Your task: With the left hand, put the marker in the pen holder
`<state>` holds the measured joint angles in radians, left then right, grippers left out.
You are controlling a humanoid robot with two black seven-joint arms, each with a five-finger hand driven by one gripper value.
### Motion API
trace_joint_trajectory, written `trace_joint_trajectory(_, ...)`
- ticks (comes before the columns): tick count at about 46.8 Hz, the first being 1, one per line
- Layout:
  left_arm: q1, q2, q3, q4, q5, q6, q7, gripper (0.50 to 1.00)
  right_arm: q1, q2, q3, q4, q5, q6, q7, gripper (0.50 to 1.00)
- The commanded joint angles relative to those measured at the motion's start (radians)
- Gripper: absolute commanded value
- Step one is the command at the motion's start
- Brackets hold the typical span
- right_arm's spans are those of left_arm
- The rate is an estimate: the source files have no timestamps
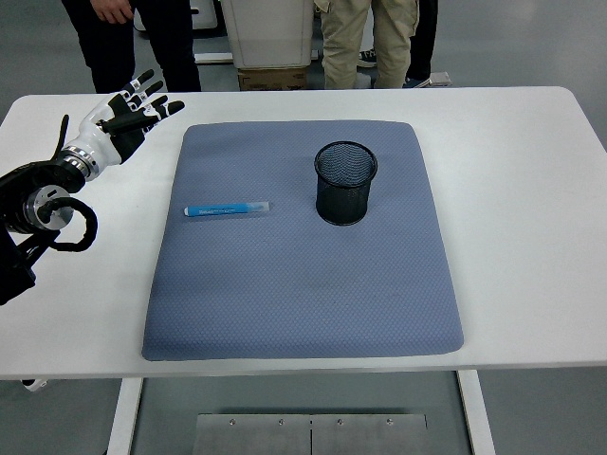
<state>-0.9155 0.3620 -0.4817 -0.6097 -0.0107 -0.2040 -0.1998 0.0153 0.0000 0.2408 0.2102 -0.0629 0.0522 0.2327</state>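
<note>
A blue marker (227, 209) lies flat on the grey-blue mat (303, 275), pointing left to right, left of centre. A black mesh pen holder (345, 182) stands upright on the mat, to the right of the marker, and looks empty. My left hand (131, 111) hovers over the white table at the far left, above and to the left of the marker, fingers spread and holding nothing. It is well apart from the marker. The right arm is out of view.
The white table (531, 190) extends around the mat on all sides. Several people's legs (365, 43) stand behind the far edge, with a white bin (268, 33) and a cardboard box (271, 79) between them.
</note>
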Motion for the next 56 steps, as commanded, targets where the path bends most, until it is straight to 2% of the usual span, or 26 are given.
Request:
trace_joint_trajectory(1,0.001,0.000,0.000,-0.001,0.000,0.000,0.000,1.000,0.000,0.000,0.000,0.000,0.000,0.000,0.000,1.000)
trace_joint_trajectory(56,0.007,0.003,-0.001,0.005,0.018,0.003,0.002,1.000,0.000,0.000,0.000,0.000,0.000,0.000,0.000,1.000)
